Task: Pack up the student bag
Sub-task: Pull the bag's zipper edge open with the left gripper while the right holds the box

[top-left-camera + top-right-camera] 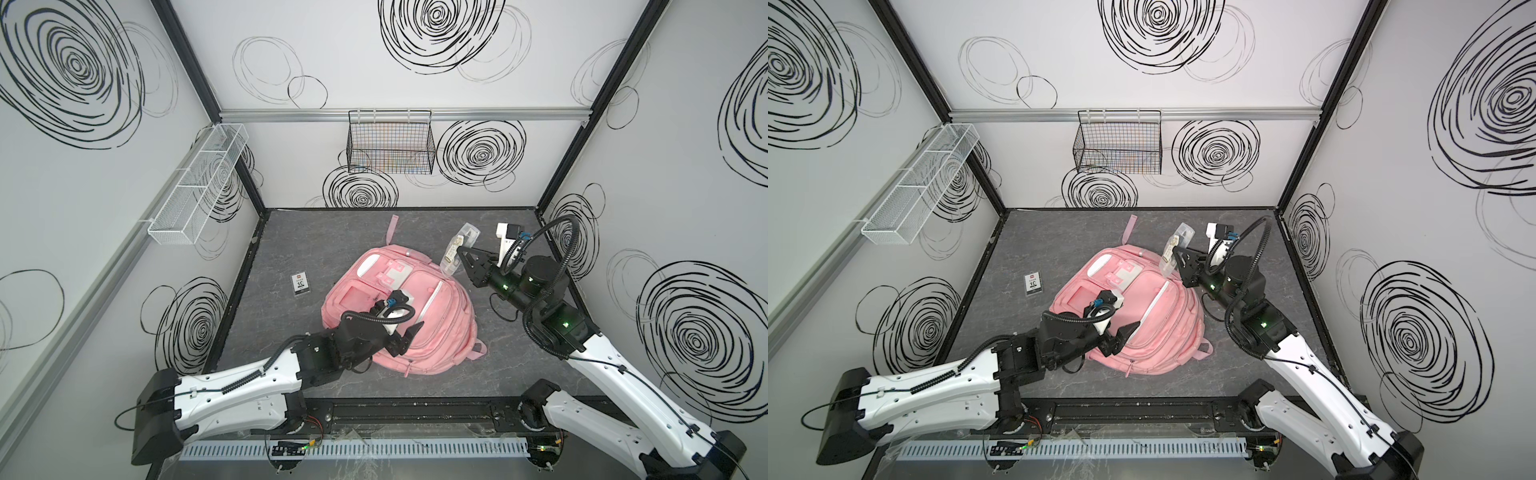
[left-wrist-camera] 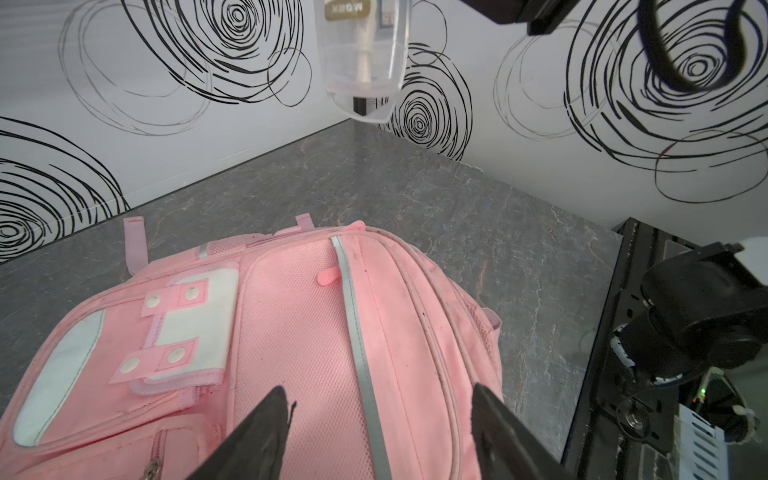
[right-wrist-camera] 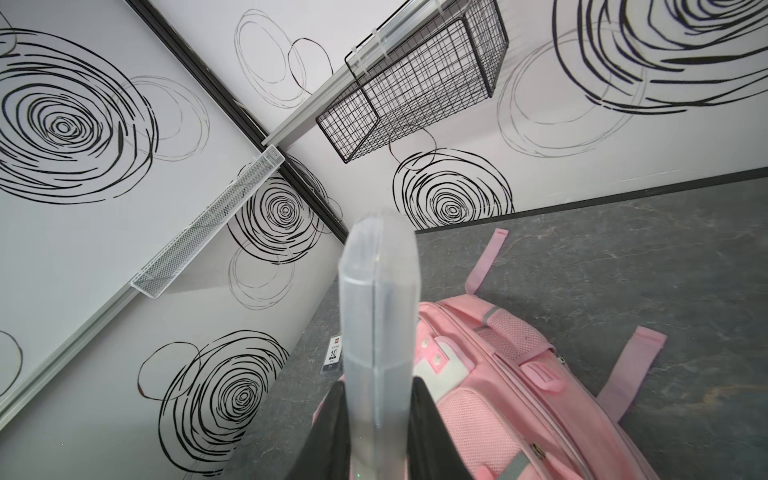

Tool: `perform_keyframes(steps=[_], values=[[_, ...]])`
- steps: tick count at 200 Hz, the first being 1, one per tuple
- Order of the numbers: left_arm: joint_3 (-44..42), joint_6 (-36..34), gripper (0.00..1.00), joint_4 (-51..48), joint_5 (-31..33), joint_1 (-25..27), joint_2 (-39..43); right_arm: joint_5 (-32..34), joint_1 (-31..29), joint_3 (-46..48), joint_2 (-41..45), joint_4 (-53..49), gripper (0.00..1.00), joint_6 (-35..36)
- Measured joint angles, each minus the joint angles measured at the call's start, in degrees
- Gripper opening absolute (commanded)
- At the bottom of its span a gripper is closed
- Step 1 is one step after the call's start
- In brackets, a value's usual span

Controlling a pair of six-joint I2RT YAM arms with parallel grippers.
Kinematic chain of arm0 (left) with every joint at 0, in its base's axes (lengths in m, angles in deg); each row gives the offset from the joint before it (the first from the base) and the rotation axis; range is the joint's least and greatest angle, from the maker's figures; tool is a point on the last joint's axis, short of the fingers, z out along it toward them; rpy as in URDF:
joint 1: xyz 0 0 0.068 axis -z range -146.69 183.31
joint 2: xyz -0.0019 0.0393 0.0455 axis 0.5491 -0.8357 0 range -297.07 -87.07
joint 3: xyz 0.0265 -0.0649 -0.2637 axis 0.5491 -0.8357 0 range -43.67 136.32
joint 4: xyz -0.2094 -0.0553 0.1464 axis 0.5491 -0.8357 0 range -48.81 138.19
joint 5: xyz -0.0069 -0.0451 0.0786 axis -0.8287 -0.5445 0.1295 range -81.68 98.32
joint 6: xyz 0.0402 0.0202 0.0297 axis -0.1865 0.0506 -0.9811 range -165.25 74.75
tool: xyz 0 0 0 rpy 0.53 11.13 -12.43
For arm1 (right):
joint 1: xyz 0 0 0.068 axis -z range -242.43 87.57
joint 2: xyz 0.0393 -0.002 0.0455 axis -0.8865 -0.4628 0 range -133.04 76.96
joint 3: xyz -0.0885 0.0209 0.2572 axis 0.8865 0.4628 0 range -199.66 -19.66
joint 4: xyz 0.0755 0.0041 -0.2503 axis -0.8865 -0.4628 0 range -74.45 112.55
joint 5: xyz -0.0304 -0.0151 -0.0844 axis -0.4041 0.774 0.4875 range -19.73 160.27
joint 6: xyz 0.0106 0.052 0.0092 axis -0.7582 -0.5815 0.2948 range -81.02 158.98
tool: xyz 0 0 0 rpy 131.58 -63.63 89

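- Top views, task state: in both top views the student bag (image 1: 399,307) lies flat on the grey table (image 1: 332,232), front side up. No compartment shows open. A card (image 1: 300,284) lies on the table, well apart from the bag.
- Top views, arms: in a top view the right gripper (image 1: 1177,257) holds a clear case (image 1: 1177,245) in the air, just beside the bag's top end. The left gripper (image 1: 1121,338) hovers over the bag's lower front.
- Left wrist view: the left gripper (image 2: 380,415) has its jaws set wide, with nothing between them. The bag's mesh panel (image 2: 291,332) sits directly beneath. Contact with the fabric cannot be told.
- Right wrist view: the right gripper (image 3: 378,415) has its jaws narrow, clamped on the case (image 3: 378,311), which stands up from them. The bag (image 3: 498,374) lies below.
- Judgement: packing is at an early step and nothing appears to be inside yet. Remaining: open a compartment, insert the case, then the card, then close the bag.
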Motion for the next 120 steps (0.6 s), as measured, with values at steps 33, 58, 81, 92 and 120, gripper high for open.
perform_keyframes(steps=[33, 58, 81, 92, 120], values=[[3.5, -0.2, 0.70, 0.5, 3.6, 4.4, -6.3, -1.0, 3.8, 0.5, 2.7, -2.5, 0.22, 1.6], [6.3, -0.4, 0.70, 0.3, 5.8, 6.6, -11.4, -1.5, 6.4, 0.6, 3.9, -4.9, 0.21, 2.5], [9.0, -0.4, 0.70, -0.4, 7.4, 7.8, -16.0, -1.5, 8.4, 1.8, 6.6, -6.9, 0.20, 2.8], [10.3, -0.4, 0.71, -1.0, 8.0, 8.1, -18.3, -1.2, 8.9, 2.6, 8.4, -7.5, 0.20, 2.8], [13.5, -0.4, 0.74, -3.1, 9.7, 8.2, -23.9, 0.1, 9.2, 4.2, 12.6, -8.8, 0.21, 2.9]])
